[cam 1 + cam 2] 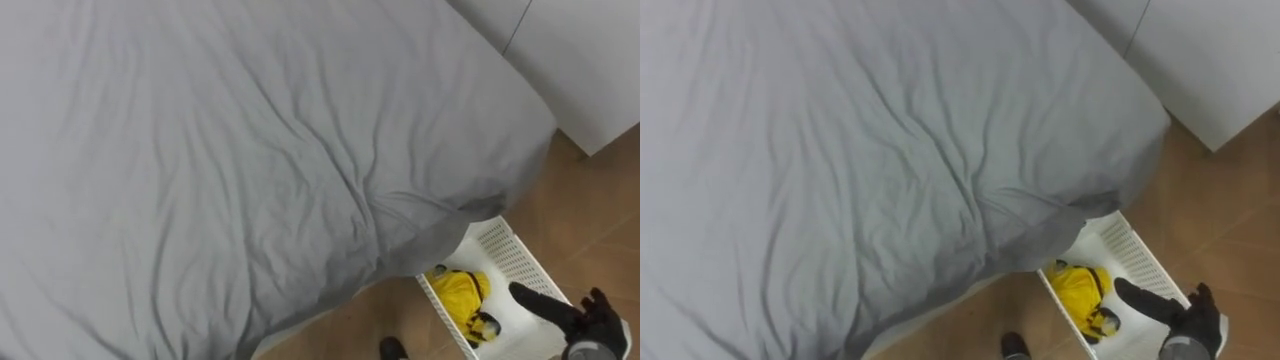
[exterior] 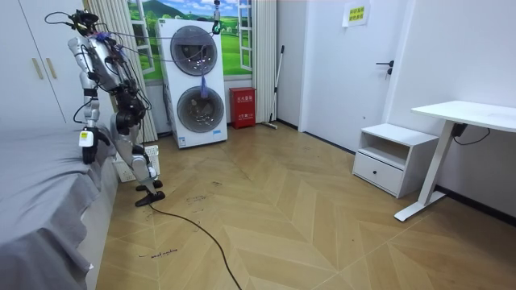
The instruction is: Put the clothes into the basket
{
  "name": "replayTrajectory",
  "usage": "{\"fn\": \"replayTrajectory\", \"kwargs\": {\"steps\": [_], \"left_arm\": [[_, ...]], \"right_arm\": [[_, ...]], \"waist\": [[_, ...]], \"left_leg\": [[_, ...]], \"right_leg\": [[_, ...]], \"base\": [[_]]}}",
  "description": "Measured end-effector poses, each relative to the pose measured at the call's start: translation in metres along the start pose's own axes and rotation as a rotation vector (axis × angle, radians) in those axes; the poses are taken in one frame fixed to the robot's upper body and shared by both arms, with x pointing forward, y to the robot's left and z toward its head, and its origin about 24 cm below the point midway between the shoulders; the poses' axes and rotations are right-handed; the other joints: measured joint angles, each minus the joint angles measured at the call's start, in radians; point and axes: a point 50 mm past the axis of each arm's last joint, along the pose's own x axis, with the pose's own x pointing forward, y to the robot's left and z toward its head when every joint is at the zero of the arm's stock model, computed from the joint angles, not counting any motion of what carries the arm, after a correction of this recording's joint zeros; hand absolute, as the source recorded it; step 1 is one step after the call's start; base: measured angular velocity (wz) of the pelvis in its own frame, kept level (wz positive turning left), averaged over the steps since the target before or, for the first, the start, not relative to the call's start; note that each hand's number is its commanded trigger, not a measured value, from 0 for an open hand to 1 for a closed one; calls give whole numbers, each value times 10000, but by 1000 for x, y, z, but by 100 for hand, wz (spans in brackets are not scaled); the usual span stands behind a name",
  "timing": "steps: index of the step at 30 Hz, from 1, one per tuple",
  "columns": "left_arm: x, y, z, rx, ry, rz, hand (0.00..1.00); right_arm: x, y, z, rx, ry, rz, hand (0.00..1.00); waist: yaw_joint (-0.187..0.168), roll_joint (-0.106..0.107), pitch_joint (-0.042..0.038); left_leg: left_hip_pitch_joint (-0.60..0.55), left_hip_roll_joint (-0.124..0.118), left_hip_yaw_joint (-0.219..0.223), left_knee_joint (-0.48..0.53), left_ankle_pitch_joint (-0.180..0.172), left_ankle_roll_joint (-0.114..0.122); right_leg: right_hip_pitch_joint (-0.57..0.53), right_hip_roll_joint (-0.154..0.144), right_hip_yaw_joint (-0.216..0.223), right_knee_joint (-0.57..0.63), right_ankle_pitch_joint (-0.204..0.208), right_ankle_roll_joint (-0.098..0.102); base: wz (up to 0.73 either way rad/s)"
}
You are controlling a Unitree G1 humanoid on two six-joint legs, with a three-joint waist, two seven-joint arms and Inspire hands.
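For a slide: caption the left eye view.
Yellow garment in the white basket beside the grey bed, right robot hand nearby.

Yellow clothes (image 1: 458,292), white basket (image 1: 505,250), grey bedsheet (image 1: 200,150), brown floor (image 1: 580,225).

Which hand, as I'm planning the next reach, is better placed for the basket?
The right hand: it hangs open over the white basket, beside the yellow garment.

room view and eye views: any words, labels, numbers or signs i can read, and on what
No text can be read.
Yellow-green sign high on the wall: print too small to read.
Red box on the floor beside the stacked machines: markings too small to read.
Yellow garment in the white basket: no legible text.
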Motion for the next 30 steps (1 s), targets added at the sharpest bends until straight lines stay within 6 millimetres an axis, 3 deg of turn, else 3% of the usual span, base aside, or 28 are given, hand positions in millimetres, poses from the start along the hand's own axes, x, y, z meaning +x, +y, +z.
{"fn": "replayTrajectory", "kwargs": {"steps": [4, 6, 13, 14, 15, 16, 20, 23, 30], "left_arm": [[-1, 1, -6, -87, 177, 2, 0], [-2, 2, -7, -193, 107, 49, 0], [-8, 2, -27, -237, 281, 106, 0], [-8, 3, -28, -204, 283, 142, 0], [-9, 5, -31, -344, 341, 275, 0], [-10, 6, -35, -342, 446, 370, 0], [-12, 9, -43, -430, 633, 577, 0], [-12, 10, -42, -675, 629, 720, 0], [-11, 8, -38, -647, 500, 750, 0]], "right_arm": [[-3, -12, -12, 187, 358, -205, 0], [-5, -20, -21, 247, 637, -284, 0], [-17, -49, -54, 123, 1729, -808, 0], [-18, -52, -58, 104, 1877, -856, 0], [-23, -60, -70, 16, 2315, -1017, 0], [-28, -64, -79, 78, 2703, -1095, 0], [-45, -67, -111, 343, 3970, -1185, 0], [-60, -66, -135, 409, 5005, -1092, 0], [-68, -63, -147, 278, 5752, -703, 0]], "waist": [[-41, -160, 84], [-8, -281, 78], [-1, -716, -9], [-3, -797, 8], [10, -937, -21], [36, -1007, -126], [64, -1401, -207], [282, -1633, -207], [538, -1714, -148]], "left_leg": [[455, 27, -115, -13, 10, -11], [655, 22, -203, -36, 9, -12], [1987, 47, -732, -530, -41, -85], [2117, 48, -818, -570, -41, -85], [2377, 36, -1007, -622, -40, -87], [2579, 39, -1210, -656, -44, -94], [3187, 39, -1648, -713, -74, -131], [3482, 25, -1994, -726, -169, -144], [3638, -29, -2580, -710, -199, -141]], "right_leg": [[607, -9, -149, -227, -41, -18], [848, -36, -254, -246, -90, -14], [2526, 43, -807, -981, -119, 6], [2716, 55, -851, -1082, -112, 13], [3059, 56, -953, -1167, -127, 29], [3423, 43, -1099, -1407, -128, 30], [4419, 45, -1433, -2021, -111, 56], [5017, 35, -1715, -2358, -89, 95], [5515, -22, -2211, -2518, -84, 102]], "base": [[5], [17], [19], [39], [45], [44], [36], [28], [25]]}}
